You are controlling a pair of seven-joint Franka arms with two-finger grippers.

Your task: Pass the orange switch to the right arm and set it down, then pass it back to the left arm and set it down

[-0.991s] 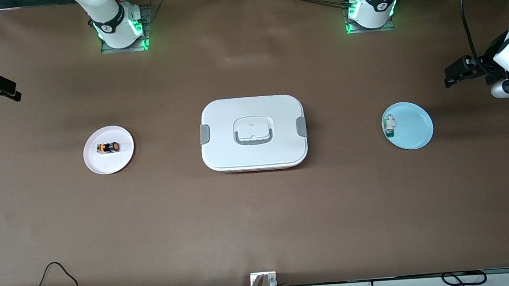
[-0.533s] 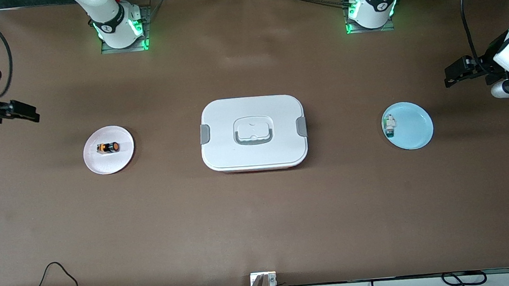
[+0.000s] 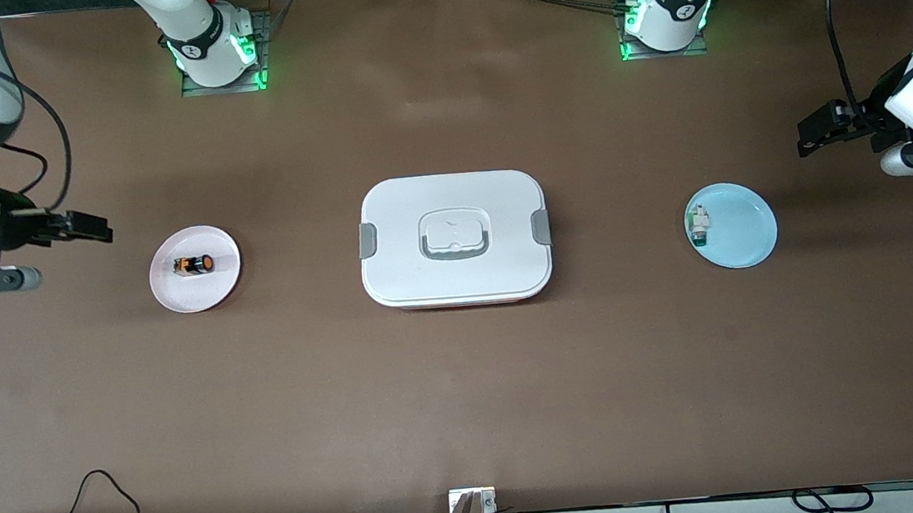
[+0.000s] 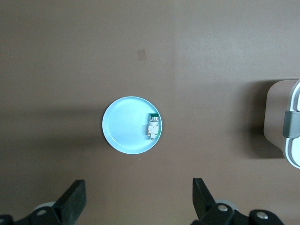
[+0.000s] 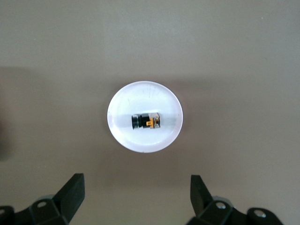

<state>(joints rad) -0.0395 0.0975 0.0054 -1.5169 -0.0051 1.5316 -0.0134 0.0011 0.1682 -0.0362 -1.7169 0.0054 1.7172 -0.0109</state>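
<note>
Two large white jointed robot arms (image 3: 196, 30) rise from round white bases, each ringed by a black band with a small white emblem and lit by green lights, bolted to grey metal plates. Black cables run to the left arm's base (image 3: 671, 5). The right arm's wrist carries a silver ring, a looping black cable and a black multi-link right gripper (image 3: 89, 229). The left gripper (image 3: 817, 129) is black too, beneath a white housing. Wrist views show black wedge-shaped fingers (image 5: 70, 194) with round screws.
</note>
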